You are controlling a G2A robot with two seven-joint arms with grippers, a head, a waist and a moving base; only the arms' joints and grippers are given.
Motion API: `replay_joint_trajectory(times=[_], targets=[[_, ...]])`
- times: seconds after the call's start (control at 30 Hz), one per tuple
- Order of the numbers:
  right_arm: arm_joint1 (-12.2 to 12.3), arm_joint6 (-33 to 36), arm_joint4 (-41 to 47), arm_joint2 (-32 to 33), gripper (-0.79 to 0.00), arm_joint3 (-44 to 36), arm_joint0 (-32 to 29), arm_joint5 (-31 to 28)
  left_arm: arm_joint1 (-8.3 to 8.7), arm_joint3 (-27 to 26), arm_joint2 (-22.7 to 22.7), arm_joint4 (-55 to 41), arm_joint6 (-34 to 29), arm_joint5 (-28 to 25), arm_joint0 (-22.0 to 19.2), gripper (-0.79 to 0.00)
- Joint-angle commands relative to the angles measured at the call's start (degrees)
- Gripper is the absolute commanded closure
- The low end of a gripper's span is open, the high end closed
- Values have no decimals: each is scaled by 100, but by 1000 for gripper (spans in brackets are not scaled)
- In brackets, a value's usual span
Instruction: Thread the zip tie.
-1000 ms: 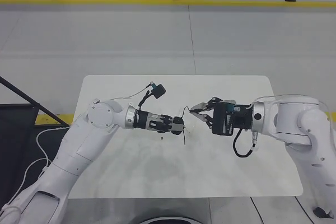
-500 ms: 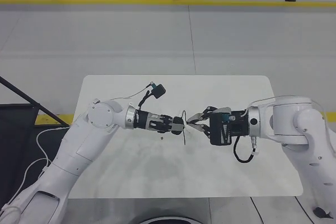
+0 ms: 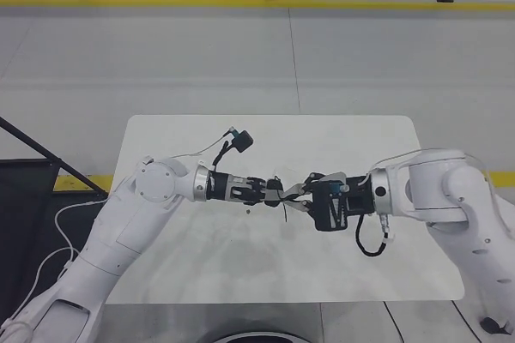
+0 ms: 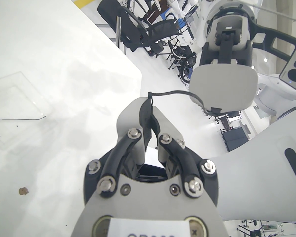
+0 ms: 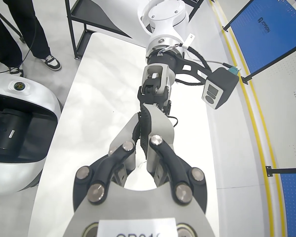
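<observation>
Mid-air, left end effector (image 4: pixel 148 105) pinching zip tie (image 4: pixel 177 91)

Left pincer (image 3: pixel 275 190) and right pincer (image 3: pixel 299 194) meet at the zip tie (image 3: pixel 284 208).

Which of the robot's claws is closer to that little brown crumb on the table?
Left. The left gripper hangs over the table near the crumb; the right gripper meets it tip to tip, farther from the crumb.
</observation>
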Motion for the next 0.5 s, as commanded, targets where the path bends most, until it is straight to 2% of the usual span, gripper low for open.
replay_joint_trajectory(times=[0.0, 0.47], targets=[[24, 38, 48, -16, 0, 9, 13, 0, 7, -2, -26, 7, 41, 13, 17, 0], [174, 539, 544, -290, 0, -38, 177, 0, 32, -94, -68, 113, 135, 59, 109, 0]])
